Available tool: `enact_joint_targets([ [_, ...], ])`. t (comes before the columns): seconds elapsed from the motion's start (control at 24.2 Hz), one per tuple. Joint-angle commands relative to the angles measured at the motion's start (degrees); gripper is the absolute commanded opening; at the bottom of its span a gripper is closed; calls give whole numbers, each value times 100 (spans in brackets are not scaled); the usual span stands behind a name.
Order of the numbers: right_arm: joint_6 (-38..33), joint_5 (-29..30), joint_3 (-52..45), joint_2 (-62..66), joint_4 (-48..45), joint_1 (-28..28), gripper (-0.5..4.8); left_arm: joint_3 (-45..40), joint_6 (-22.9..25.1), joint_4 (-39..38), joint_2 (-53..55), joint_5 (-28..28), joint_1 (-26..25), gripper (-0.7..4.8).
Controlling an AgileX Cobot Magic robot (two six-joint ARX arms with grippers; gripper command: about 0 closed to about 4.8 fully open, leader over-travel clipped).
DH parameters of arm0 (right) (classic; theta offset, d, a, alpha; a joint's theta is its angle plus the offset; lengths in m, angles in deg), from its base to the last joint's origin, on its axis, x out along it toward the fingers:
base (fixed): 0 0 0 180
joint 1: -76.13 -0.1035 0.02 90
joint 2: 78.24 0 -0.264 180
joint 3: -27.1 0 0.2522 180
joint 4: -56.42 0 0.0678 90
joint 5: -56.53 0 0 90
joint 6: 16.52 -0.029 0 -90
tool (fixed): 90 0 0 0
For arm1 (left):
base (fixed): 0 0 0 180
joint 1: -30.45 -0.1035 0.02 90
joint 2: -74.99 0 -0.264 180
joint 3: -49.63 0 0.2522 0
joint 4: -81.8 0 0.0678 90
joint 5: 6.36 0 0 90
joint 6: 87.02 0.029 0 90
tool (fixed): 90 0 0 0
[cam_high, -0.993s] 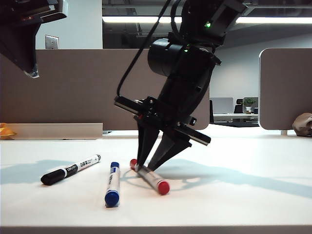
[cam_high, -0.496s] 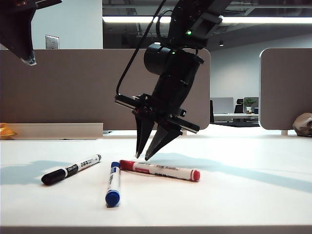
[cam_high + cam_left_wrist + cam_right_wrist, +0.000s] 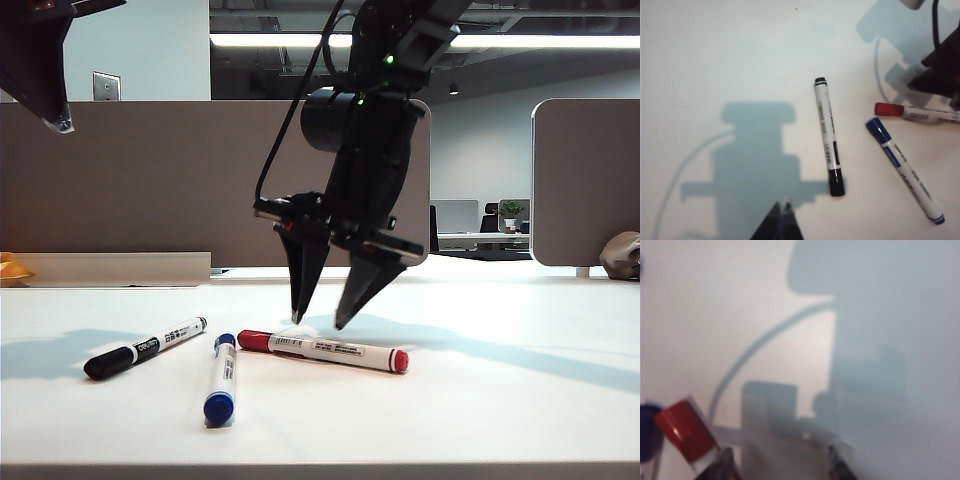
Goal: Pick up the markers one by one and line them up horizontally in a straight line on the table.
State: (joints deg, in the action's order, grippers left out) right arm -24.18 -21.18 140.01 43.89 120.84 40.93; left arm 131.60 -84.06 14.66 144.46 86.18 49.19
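Your right gripper (image 3: pixel 328 322) hangs spread above the red marker (image 3: pixel 322 350); the left gripper (image 3: pixel 781 220), pinched together, waits high. Markers are light, stiff, roll-prone: grip mid-barrel.

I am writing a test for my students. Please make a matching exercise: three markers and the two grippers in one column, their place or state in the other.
1. black marker
2. blue marker
3. red marker
4. right gripper
5. left gripper

a. open, just above the red marker
b. shut, high over the table
c. leftmost marker
d. lies nearly horizontal
e. points toward the front edge

Pairs: 1-c, 2-e, 3-d, 4-a, 5-b
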Motion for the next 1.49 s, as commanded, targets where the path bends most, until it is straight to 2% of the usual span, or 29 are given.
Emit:
enact_joint_targets([
  [0.04,496,-389,33,-299,229,2,222,26,9,42,-11,4,4,-5],
  [0.08,684,-597,33,-424,337,2,202,26,7,66,-11,4,4,-5],
  [0.25,1478,-1259,33,-852,859,-24,198,26,7,129,-42,4,4,-5],
  [0.33,1840,-1259,33,-966,1172,-26,198,26,7,173,-107,4,4,-5],
  [0.5,2033,-1217,24,-949,1628,-35,198,31,2,264,-299,2,4,-5],
  [0.66,2321,-1215,24,-925,1663,-212,198,31,11,332,-540,0,4,-5],
  [0.99,2531,-1224,24,-704,1700,-673,198,28,17,295,-881,4,4,-5],
  [1.49,2533,-1237,24,-354,1502,-748,197,28,153,92,-1021,2,4,-5],
])
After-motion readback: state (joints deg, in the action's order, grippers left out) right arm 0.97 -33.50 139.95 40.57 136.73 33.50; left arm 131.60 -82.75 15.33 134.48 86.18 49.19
